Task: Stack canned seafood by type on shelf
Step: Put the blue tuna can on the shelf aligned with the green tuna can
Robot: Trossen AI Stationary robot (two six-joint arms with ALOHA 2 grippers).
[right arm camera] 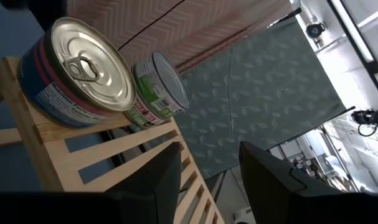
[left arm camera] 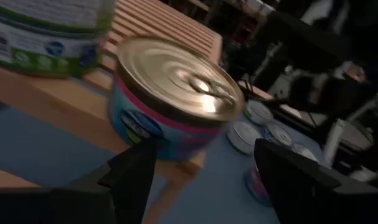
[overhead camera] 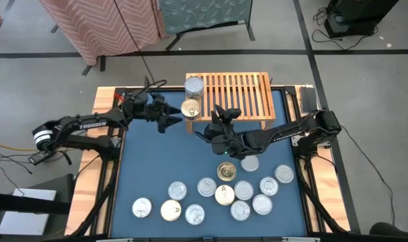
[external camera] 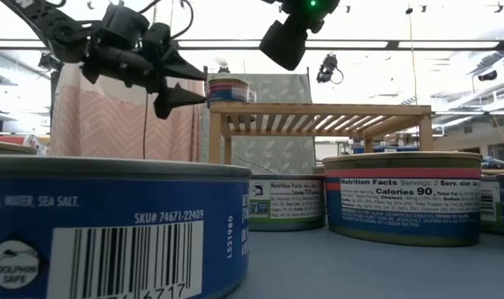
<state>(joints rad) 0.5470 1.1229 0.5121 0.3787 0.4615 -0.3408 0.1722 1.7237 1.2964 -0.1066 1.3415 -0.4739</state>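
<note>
left arm: reaches in from the table's left edge, stretched toward the shelf's [overhead camera: 237,94] left end; left gripper [overhead camera: 171,119] hovers just beside the gold-topped tin [overhead camera: 191,108] at the shelf's front left corner, not touching it, fingers [left arm camera: 129,171] spread wide with nothing between them; in the left wrist view the tin sits framed between the two dark fingers, apart from both. right arm: comes in from the table's right edge, bent low across the blue mat [overhead camera: 150,175], its forearm running leftward in front of the shelf; right gripper [overhead camera: 214,129] is raised above the mat just in front of the shelf and points toward it, fingers [right arm camera: 151,180] partly apart, holding nothing. shelf: light-wood slatted rack at the far middle of the table, standing on short legs. tins on the shelf, count three: the gold-topped tin with blue and pink label at the front left corner, and a silver-topped tin [overhead camera: 193,86] with a green and white label, stacked on another tin, just behind it at the back left corner; the front tin and the stack stand near each other, and whether they touch cannot be told. tins loose on the mat, count about thirteen, in a scattered band across the near half: mostly silver-topped, one gold-topped [overhead camera: 226,172] near the middle, two cream-topped [overhead camera: 171,210], [overhead camera: 224,195]; several on the right side touch one another. rest of the slats bare.
</note>
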